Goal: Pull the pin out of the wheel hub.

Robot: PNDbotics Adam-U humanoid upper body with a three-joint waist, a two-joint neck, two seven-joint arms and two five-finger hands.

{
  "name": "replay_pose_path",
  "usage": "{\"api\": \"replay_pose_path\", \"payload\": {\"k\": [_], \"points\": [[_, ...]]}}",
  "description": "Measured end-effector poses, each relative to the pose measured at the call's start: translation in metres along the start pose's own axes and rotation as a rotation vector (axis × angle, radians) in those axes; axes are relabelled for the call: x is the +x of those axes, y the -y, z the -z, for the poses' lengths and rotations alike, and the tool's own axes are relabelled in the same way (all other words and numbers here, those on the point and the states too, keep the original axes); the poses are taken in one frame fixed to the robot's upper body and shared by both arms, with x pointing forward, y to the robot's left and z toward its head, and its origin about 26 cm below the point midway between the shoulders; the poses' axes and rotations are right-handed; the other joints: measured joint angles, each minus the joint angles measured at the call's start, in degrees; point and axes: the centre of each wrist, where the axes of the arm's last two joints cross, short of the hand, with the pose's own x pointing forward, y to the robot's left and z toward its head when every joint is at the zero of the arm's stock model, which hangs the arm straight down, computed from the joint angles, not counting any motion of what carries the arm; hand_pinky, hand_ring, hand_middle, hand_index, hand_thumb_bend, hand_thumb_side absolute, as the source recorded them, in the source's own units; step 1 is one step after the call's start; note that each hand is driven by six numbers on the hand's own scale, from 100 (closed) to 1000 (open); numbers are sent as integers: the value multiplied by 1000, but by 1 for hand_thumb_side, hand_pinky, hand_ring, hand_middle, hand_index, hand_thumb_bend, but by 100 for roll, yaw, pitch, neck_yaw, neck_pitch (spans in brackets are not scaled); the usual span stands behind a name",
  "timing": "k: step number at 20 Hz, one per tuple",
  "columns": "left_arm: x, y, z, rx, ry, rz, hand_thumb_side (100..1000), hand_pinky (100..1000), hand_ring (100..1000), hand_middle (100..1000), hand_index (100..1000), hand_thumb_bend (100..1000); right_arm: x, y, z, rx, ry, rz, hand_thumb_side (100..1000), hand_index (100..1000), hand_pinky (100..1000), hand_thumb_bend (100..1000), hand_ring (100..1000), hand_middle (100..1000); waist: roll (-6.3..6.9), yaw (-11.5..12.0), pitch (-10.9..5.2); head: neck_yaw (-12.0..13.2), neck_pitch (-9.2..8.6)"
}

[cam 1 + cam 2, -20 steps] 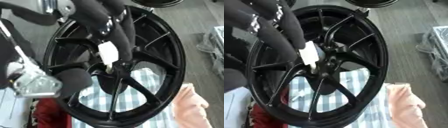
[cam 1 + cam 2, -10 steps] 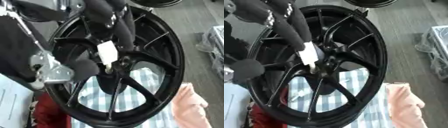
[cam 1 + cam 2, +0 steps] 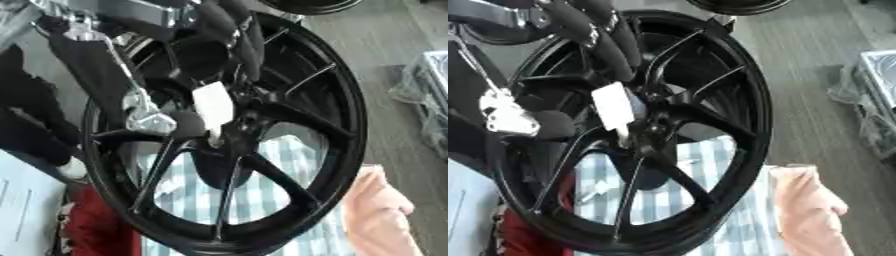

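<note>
Grey floor beyond; checked cloth [image 3: 289, 200] lies nearest, under a black wheel [image 3: 346, 125] lying flat. White pin [image 3: 213, 106] sits at the wheel's hub, centre. Left hand [image 3: 179, 122] reaches from the left, thumb and fingers pinching the pin, probably to draw it out. Right hand not visible.

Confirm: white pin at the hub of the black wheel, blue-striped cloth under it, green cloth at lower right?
Not quite. The cloth at lower right is pink, not green; the right eye view shows it. The rest holds: the white pin sits at the hub of the black wheel, with the blue-striped cloth under it.
</note>
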Motion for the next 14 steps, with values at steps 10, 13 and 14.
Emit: {"api": "replay_pose_path", "payload": {"k": [10, 13, 14], "points": [[-21, 18, 11, 11, -14, 11, 630, 888, 858, 778, 846, 465, 0, -2, 0, 11, 1, 2, 547, 824, 742, 100, 647, 632, 7, -32, 0, 7, -2], [-25, 22, 13, 20, -13, 21, 470, 887, 858, 775, 838, 588, 0, -2, 0, 12, 1, 2, 546, 824, 743, 100, 645, 630, 12, -34, 0, 22, -2], [-26, 23, 13, 23, -17, 27, 434, 887, 858, 774, 836, 606, 0, -2, 0, 12, 1, 2, 546, 824, 743, 100, 645, 630, 13, -36, 0, 26, -2]]}}
